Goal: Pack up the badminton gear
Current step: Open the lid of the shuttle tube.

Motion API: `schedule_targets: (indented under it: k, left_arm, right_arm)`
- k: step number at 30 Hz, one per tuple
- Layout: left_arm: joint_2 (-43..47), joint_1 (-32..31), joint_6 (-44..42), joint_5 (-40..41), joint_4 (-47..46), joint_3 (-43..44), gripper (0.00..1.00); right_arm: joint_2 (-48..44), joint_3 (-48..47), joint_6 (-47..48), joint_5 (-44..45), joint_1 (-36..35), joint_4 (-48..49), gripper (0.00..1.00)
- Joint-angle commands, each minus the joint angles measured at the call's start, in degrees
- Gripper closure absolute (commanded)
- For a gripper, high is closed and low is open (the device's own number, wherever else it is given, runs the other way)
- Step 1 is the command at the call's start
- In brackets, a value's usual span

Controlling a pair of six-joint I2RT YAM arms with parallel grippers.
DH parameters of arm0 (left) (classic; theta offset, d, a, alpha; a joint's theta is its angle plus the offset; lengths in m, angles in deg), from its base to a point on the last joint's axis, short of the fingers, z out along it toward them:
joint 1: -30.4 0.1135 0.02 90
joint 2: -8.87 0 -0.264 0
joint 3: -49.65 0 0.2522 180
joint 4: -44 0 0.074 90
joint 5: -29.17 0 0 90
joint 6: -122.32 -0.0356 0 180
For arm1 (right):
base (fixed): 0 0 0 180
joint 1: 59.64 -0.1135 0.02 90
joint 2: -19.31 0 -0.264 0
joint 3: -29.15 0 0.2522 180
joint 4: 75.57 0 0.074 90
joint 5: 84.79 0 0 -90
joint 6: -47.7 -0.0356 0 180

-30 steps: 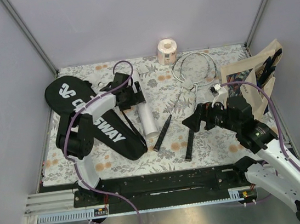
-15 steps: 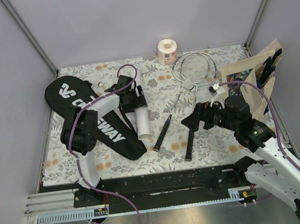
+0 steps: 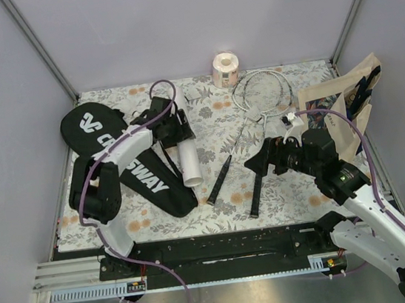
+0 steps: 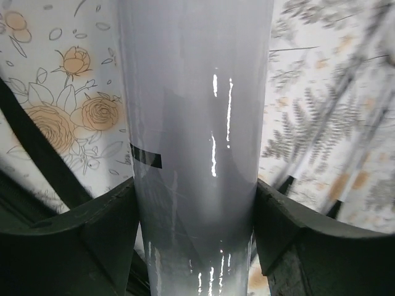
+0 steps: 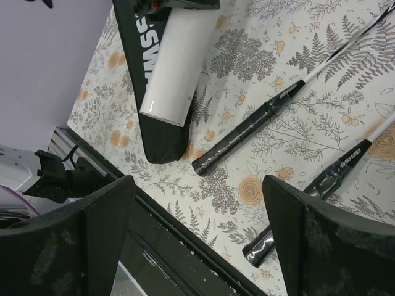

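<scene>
Tube first: the white tube (image 3: pixel 189 161) is tilted up off the floral surface (image 3: pixel 221 123), its near end resting on the black CROSSWAY racket bag (image 3: pixel 125 161). The left gripper (image 3: pixel 172 129) straddles its far half, jaws hugging both sides, holding it up. The right gripper (image 3: pixel 260 165) hovers wide open and empty above the rackets (image 3: pixel 220 180), probably waiting to take the tube.
</scene>
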Motion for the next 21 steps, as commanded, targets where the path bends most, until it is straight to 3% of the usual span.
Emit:
schedule_targets:
  k: [1,7,14,21]
  left_arm:
    - [11.61,0.04,4.08,0.61,-2.05,-0.75,0.34]
    - [23.03,1.0,15.67,0.97,-4.86,-8.47,0.36]
    - [35.52,5.48,36.05,-3.6,-12.15,-22.26,0.36]
    - [47.12,6.63,51.8,2.02,-11.28,-31.94,0.36]
  right_arm:
    - [-0.89,-0.91,-0.69,0.93,0.22,5.45,0.08]
    - [0.86,0.68,-1.39,4.0,-2.41,16.69,0.15]
    - [8.41,5.07,1.94,9.18,-13.3,36.81,0.23]
    - [16.67,5.34,6.78,14.63,-23.77,47.64,0.29]
